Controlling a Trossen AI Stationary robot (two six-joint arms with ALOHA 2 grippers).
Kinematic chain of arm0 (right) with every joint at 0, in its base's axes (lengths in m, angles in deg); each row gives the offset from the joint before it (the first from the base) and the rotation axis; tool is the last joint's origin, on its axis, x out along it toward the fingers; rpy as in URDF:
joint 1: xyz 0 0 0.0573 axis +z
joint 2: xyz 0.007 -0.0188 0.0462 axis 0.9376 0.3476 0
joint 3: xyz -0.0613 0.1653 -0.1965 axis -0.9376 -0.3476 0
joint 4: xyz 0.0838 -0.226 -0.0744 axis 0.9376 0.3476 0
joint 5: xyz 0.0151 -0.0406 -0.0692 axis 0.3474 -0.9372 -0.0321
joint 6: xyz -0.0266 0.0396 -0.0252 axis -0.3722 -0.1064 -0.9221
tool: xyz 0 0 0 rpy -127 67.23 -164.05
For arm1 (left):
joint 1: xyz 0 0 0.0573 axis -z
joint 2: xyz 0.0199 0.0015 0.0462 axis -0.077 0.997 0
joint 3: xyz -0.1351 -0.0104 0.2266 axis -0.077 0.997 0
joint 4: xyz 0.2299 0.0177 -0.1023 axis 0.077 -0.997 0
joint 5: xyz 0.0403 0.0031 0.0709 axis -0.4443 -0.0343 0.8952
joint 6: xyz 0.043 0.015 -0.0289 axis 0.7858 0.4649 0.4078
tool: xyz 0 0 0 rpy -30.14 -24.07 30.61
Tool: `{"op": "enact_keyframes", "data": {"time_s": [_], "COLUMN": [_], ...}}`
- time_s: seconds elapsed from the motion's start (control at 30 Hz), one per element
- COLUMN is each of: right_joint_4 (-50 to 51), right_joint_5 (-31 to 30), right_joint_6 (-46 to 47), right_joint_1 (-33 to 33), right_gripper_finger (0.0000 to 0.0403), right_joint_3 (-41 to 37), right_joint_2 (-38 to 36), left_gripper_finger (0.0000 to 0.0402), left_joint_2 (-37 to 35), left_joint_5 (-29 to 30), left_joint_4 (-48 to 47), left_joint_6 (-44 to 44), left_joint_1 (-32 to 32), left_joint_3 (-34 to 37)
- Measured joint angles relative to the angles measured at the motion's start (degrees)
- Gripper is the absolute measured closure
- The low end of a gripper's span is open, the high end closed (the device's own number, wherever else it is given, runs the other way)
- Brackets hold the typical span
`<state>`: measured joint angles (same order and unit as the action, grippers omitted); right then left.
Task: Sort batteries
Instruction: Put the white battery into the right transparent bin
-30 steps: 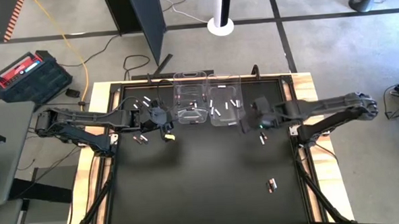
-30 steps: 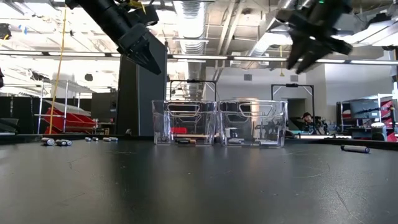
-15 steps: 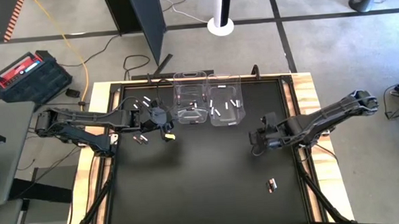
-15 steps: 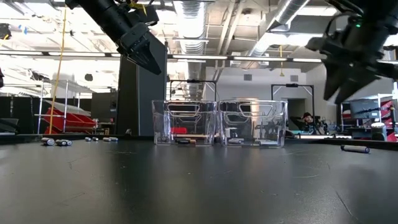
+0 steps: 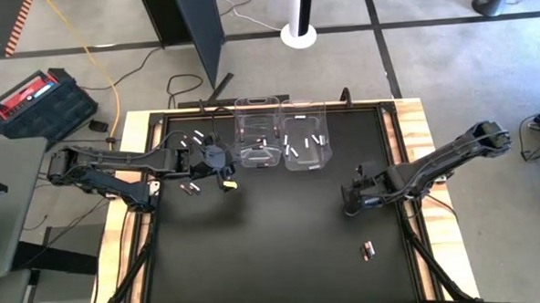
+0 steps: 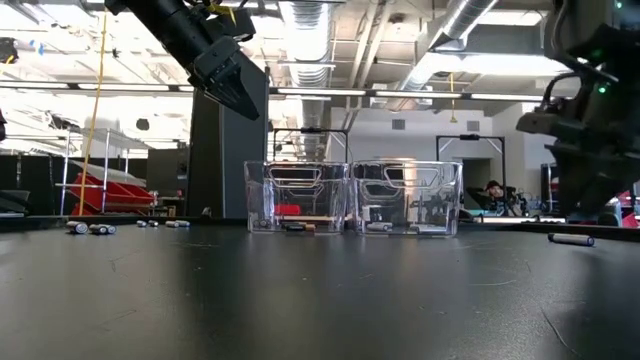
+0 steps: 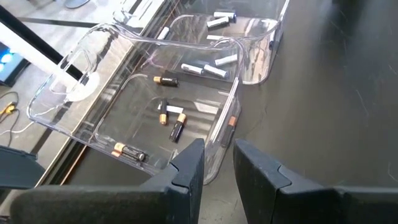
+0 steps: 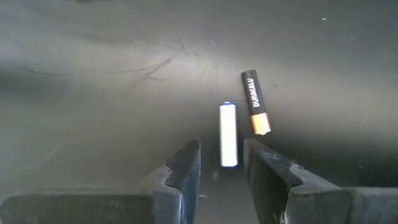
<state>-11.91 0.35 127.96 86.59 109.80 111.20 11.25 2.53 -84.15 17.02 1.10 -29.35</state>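
Near the tabletop's (image 5: 256,243) right edge, the right gripper (image 5: 351,203) hovered with jaws partly open and empty, short of a white battery (image 8: 228,134) and a dark battery (image 8: 255,102) lying side by side. Centring over only the white one before closing would be wise. A second earlier this gripper was beside the bins (image 5: 281,133); the left gripper (image 5: 224,176), narrowly parted, had not moved.
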Motion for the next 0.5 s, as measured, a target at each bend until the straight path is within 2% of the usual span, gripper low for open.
{"op": "enact_keyframes", "data": {"time_s": [0.5], "right_joint_4": [-2.0], "right_joint_5": [1.6], "right_joint_6": [-3.1], "right_joint_1": [0.0], "right_gripper_finger": [0.0262], "right_joint_3": [-0.9], "right_joint_2": [0.0], "left_gripper_finger": [0.0319], "left_joint_2": [0.0], "left_joint_5": [0.0], "left_joint_4": [0.0], "left_joint_6": [0.0], "left_joint_1": [0.0], "left_joint_3": [0.0]}}
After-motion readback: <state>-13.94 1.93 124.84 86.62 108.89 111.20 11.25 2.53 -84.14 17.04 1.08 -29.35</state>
